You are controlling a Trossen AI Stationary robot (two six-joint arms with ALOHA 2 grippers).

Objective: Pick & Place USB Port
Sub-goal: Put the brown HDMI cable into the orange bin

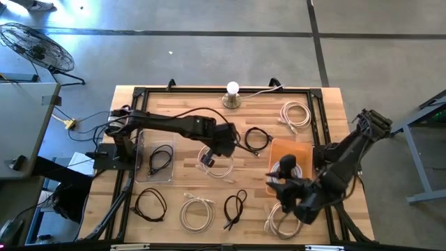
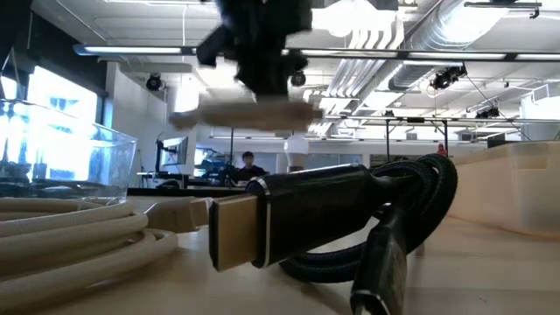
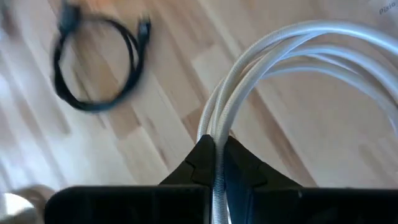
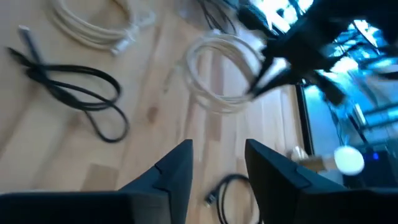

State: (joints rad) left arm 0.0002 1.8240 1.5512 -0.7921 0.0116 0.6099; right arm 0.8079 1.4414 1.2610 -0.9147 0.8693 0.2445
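The left gripper (image 1: 221, 148), at centre of the high view, is being kept pinched tight on a coiled white USB cable (image 1: 217, 162); in the left wrist view the dark fingers (image 3: 198, 163) are clamped w/ only the cable strands (image 3: 261, 74) between them. The coil is being held by its near edge, loop spreading away from the fingers toward lower centre of the high view, approx. flat over the light wooden slatted table (image 1: 181, 185). Which way the plug ends are pointing can't be told.

The right gripper (image 1: 285, 192), at lower right of the high view, is being held above the orange rectangular tray (image 1: 301, 148); in the right wrist view its fingers (image 4: 177, 168) are being kept moderately apart w/ nothing between them.

A clear plastic rectangular bin (image 1: 155, 157) w/ a black cable inside is sitting left of centre. A black braided cable w/ a gold-tipped plug (image 2: 324, 219) is filling the low view foreground.
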